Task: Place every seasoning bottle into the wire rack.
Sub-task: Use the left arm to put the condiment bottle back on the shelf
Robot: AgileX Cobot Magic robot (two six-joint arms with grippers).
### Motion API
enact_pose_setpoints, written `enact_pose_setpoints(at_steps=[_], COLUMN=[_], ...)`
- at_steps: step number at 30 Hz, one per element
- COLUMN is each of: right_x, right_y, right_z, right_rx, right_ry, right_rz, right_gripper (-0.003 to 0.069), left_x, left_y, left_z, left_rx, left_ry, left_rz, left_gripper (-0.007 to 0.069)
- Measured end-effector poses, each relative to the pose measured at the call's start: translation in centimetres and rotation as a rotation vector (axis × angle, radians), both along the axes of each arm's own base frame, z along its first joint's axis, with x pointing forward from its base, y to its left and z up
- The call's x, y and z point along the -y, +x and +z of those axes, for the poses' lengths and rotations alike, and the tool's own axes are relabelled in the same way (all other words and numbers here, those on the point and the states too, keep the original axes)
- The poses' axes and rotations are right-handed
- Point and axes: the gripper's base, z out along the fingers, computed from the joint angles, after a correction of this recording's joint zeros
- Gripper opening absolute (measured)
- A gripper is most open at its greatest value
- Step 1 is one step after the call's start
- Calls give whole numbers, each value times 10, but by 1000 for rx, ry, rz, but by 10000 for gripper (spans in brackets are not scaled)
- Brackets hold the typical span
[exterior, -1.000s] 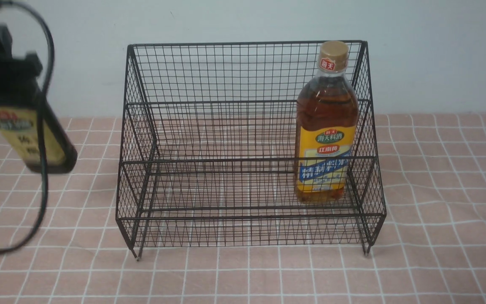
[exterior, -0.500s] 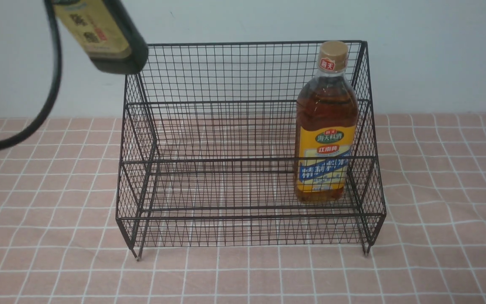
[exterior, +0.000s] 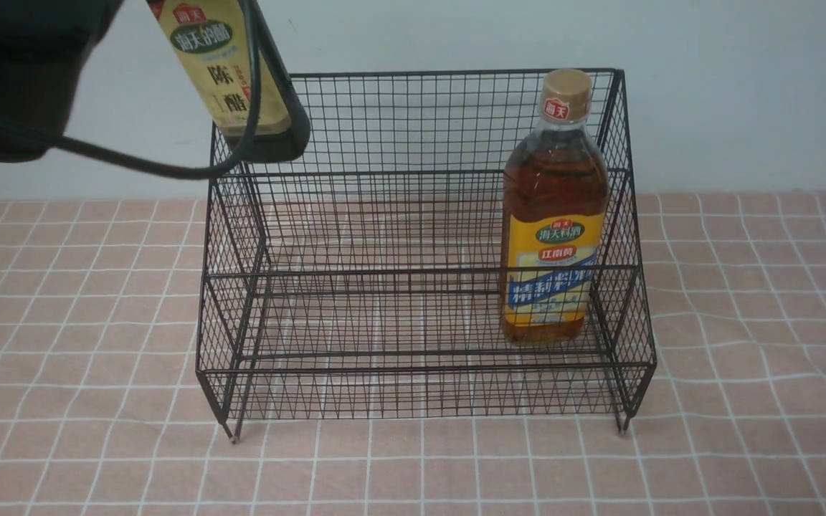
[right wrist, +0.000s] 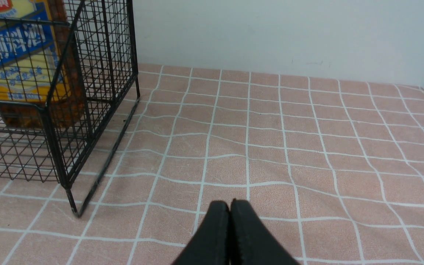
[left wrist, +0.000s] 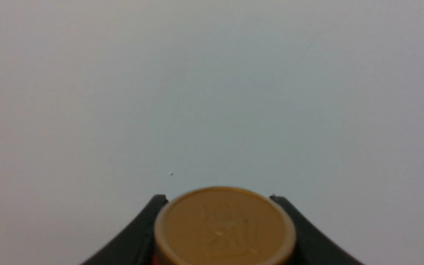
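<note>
The black wire rack (exterior: 413, 358) stands mid-table. The larger amber bottle (exterior: 555, 215) with a yellow-blue label stands upright in the rack's lower tier at its right end; it also shows in the right wrist view (right wrist: 20, 62). The smaller dark bottle (exterior: 230, 72) with a beige label hangs tilted in the air above the rack's upper left corner. My left gripper (left wrist: 219, 206) is shut on its neck, with the gold cap (left wrist: 225, 226) between the fingers. My right gripper (right wrist: 230, 206) is shut and empty, low over the cloth to the right of the rack (right wrist: 98, 92).
A pink checked cloth (exterior: 743, 358) covers the table. A pale wall (exterior: 743, 86) runs behind the rack. A black cable (exterior: 133, 168) loops from my left arm across the rack's upper left corner.
My left arm has carried the dark bottle up from low at the far left and rightward, to above the rack's upper left corner. The amber bottle and rack have not moved.
</note>
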Motion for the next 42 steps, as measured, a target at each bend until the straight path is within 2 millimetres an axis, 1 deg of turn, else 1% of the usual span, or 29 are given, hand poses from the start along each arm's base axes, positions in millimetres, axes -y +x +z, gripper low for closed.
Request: enact_pose_setpoints(at_steps=[8,15,16,24,25,28,31,42], right_x=[0,0,0,0,0,0,0,0], right_y=[0,0,0,0,0,0,0,0], right_z=[0,0,0,0,0,0,0,0], right_rx=[0,0,0,0,0,0,0,0], right_ry=[0,0,0,0,0,0,0,0], right_rz=[0,0,0,0,0,0,0,0], right_gripper=[-14,-14,-14,-14,-14,-14,-14,-14], left_x=[3,9,9,19,20,23,25,30], left_y=[11,27,27,46,46,52,53,54], left_z=[-9,-31,-32,-67,-68,-79,-84,-91], left_rx=[-14,-76,-78,-177,-180,-215,-234,-280], left_ry=[1,18,19,50,51,60,63,77], left_rz=[19,12,11,-22,-24,-41,-57,-107], left_gripper=[303,303,303,302,302,302,302,302])
